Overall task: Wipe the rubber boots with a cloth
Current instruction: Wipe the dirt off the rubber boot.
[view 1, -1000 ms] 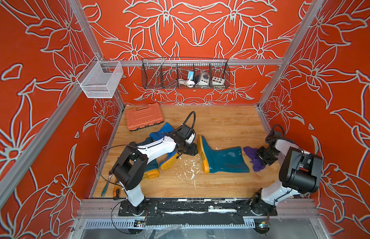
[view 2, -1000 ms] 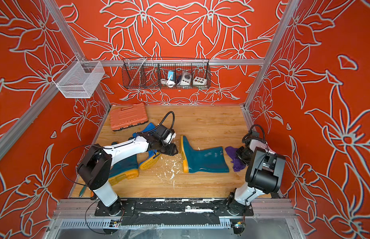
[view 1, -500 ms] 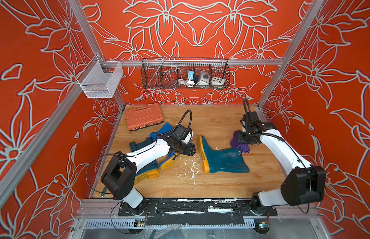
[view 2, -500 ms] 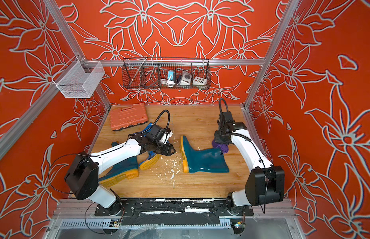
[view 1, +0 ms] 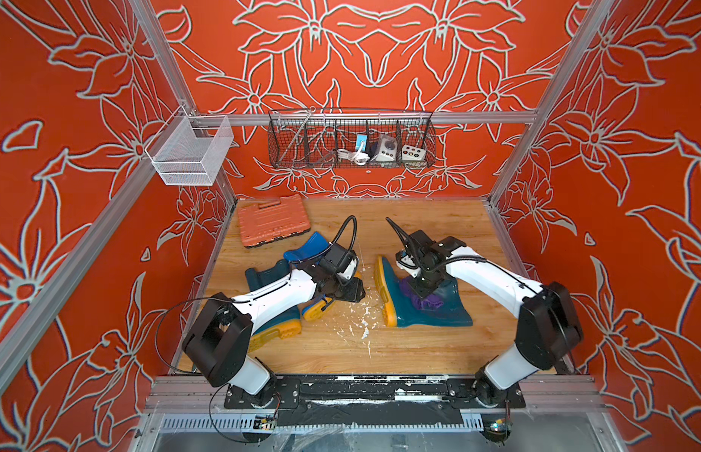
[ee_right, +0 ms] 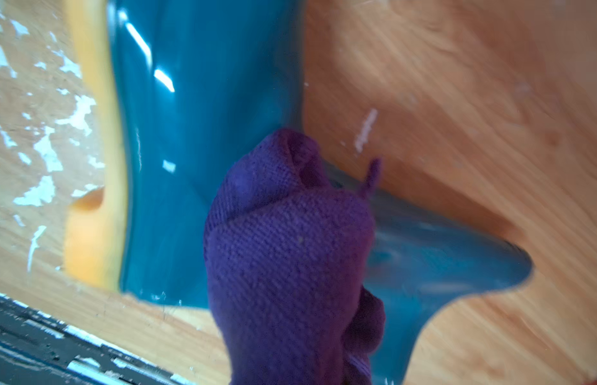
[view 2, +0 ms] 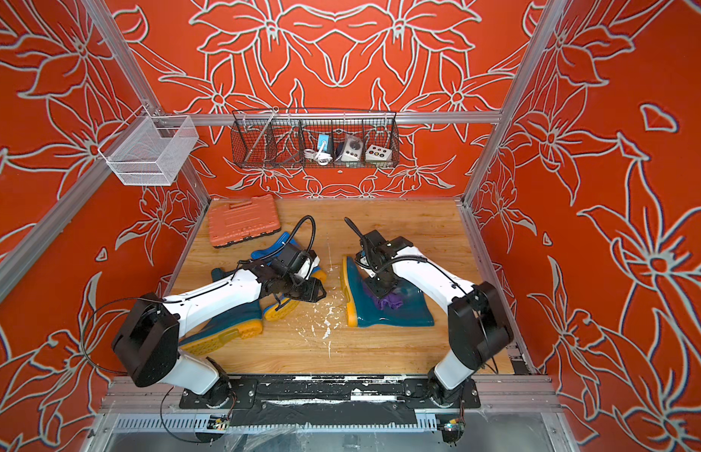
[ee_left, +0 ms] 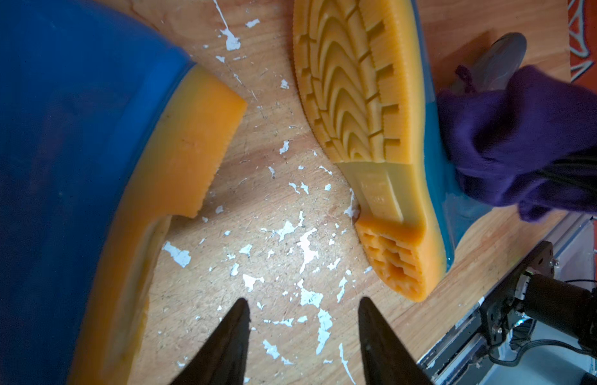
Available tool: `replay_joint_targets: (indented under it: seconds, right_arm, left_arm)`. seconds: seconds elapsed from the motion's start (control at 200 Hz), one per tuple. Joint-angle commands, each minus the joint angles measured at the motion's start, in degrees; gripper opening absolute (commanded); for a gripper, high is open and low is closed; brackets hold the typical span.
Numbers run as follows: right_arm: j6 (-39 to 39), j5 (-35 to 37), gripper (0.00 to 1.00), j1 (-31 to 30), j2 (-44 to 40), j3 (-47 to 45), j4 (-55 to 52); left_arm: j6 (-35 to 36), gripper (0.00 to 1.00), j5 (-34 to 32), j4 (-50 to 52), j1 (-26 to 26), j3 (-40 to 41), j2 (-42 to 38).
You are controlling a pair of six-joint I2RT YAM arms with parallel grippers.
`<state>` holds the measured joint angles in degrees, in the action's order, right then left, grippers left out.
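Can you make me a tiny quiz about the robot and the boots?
1. What colour is the cloth? A green, B purple, C white.
2. True or false: the left gripper is shut on a boot.
3. Finish it: the boot under the cloth is coloured ___.
Key: 1 B. 2 False, it is open and empty. 3 Teal.

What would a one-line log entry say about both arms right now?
cloth: bunched on teal boot | right fingers: on cloth, grip hidden | left fingers: open, empty, over floor beside blue boot
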<state>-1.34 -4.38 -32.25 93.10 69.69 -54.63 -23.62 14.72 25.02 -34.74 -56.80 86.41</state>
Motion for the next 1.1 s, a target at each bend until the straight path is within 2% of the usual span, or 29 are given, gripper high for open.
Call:
replay_joint_targets:
  seconds: [0.0,0.025,0.075,0.145,0.19,0.38,0.56,0.721,0.816,0.881,0.951,1.041,1.096]
  right_arm:
    - [1.61,-6.46,0.53,0.48,-0.31,0.38,6.45]
    - [2.49,-7.92,0.62,0.45,-0.77,-0.31,8.07]
    - [3.79,-9.91,0.72,0.52,-2.13,-2.35,11.63]
    - [5.05,-9.59,0.83,0.65,-5.35,-6.93,17.31]
    - [5.83,-8.71,0.86,1.23,-7.55,-10.31,20.55]
    - [9.92,-12.57,0.89,6.93,-10.07,-17.96,26.09]
    - [12.08,-16.49,0.86,7.36,-6.15,-19.23,27.39]
    - [14.89,-20.30,0.72,7.20,-2.35,-20.27,28.94]
    - [15.82,-19.55,0.52,7.20,-2.27,-21.28,29.21]
    - [16.26,-18.73,0.32,7.21,-2.95,-21.91,29.40]
    - [16.61,-17.29,0.14,7.21,-4.14,-22.33,29.17]
    - [17.20,-13.90,0.00,7.53,-6.40,-22.66,27.72]
    - [17.89,-12.49,0.00,8.62,-8.31,-22.93,26.76]
  left_arm:
    - [-1.11,0.52,-0.40,1.52,0.38,0.78,-2.41]
    - [-1.17,0.52,-0.46,1.61,0.38,0.94,-2.55]
    - [-1.47,0.52,-0.51,1.66,0.38,1.27,-2.68]
    - [-2.02,0.52,-0.48,1.54,0.36,1.67,-2.87]
    - [-2.20,0.52,-0.38,1.36,0.35,1.86,-2.83]
    - [-2.18,0.52,0.12,1.60,0.30,1.44,-2.16]
    - [-3.40,0.52,1.84,0.43,0.20,0.56,-1.50]
    - [-6.44,0.57,5.24,-2.98,-2.46,-1.66,0.58]
    - [-9.05,0.59,6.11,-6.64,-4.83,-2.40,2.20]
    - [-11.01,0.59,6.78,-8.59,-5.91,-3.15,4.47]
    - [-12.19,0.59,7.59,-9.91,-6.67,-4.38,7.49]
    - [-12.53,0.60,8.17,-11.01,-7.20,-6.08,11.43]
    - [-12.04,0.59,8.86,-10.78,-7.27,-7.55,14.46]
